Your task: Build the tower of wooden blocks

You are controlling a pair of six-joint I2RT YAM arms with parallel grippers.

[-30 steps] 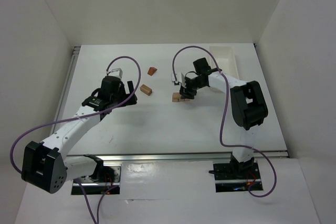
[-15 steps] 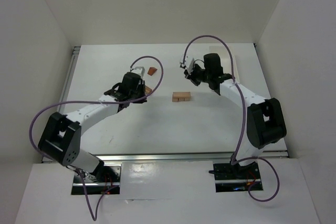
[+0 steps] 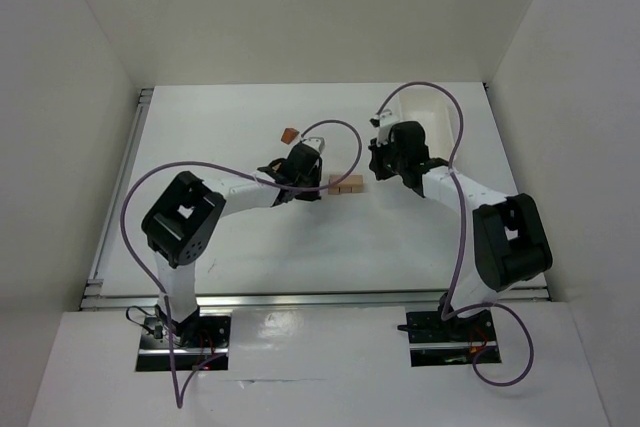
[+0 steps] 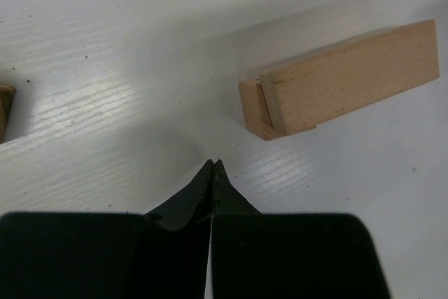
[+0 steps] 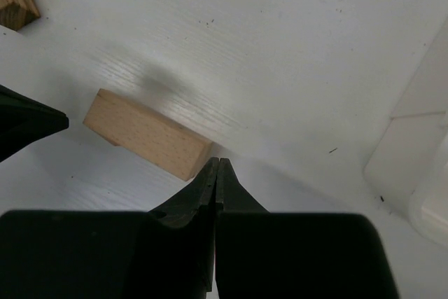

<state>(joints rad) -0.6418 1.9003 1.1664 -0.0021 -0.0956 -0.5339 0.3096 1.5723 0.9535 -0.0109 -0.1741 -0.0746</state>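
The left arm (image 3: 240, 192) rises from the left of the worktop's (image 3: 200, 127) near edge, folds at the elbow and stretches low toward the middle. The left jaws are pressed together and empty, with their tips just left of the wood block tower (image 3: 346, 185). The tower is only a tan block lying on top of other tan blocks, midway across the worktop. The right arm (image 3: 450, 182) bends in from the near right. The right jaws are also pressed together and empty, and they point at the blocks' right end.
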